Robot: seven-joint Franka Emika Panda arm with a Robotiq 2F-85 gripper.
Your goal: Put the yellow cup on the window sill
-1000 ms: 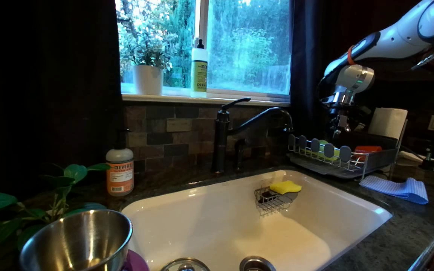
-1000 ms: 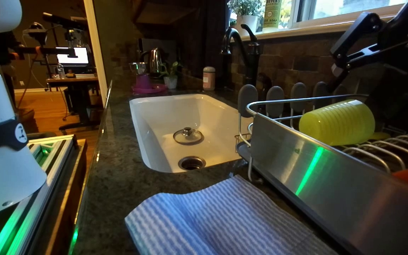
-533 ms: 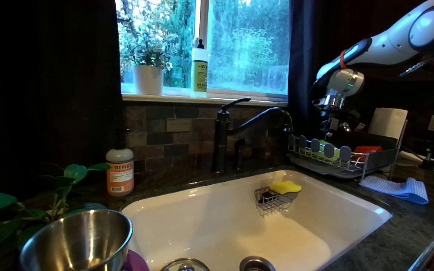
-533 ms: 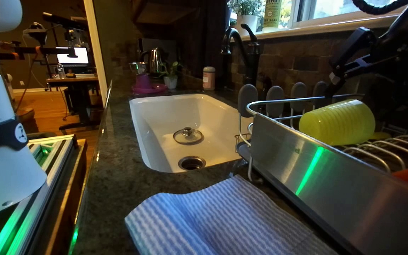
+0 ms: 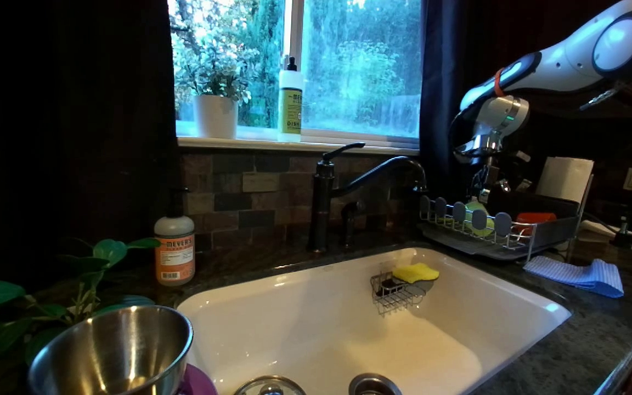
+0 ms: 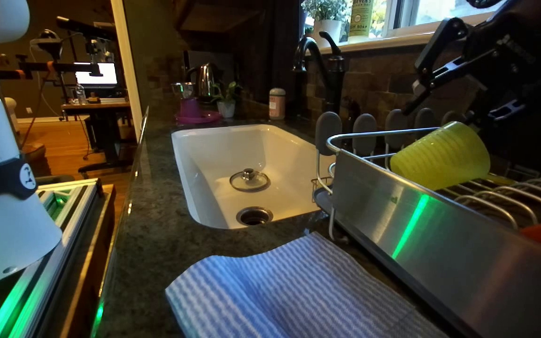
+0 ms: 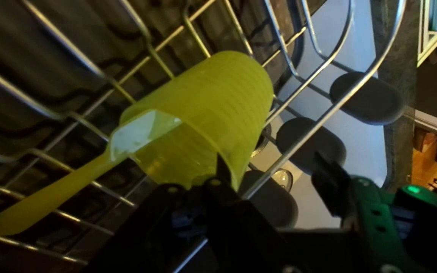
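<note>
Wrist view shows the yellow cup (image 7: 230,87) on its side in the dish rack (image 5: 503,225), with its mouth toward the gripper (image 7: 275,174). The jaws are partly open and closing: one finger (image 7: 224,172) overlaps the cup's mouth, while the opposite finger (image 7: 328,182) stands outside it, apart from the cup. Whether the nearer finger touches the plastic, I cannot tell. A yellow utensil (image 7: 47,197) lies on the rack, its pale end overlapping the mouth too. In an exterior view the cup is tilted, mouth end higher than its base, near the rack's metal side panel (image 6: 439,253); a striped cloth (image 6: 275,286) lies on the counter (image 6: 158,234) beside the rack. Both exterior views show the window sill (image 5: 255,144), well apart from the cup, with a plant pot (image 5: 215,116) and a soap bottle (image 5: 289,112) standing on it. Below the sill are the tap (image 5: 322,208) and the white sink (image 5: 272,312), with a yellow sponge (image 5: 415,272) by its far wall.
</note>
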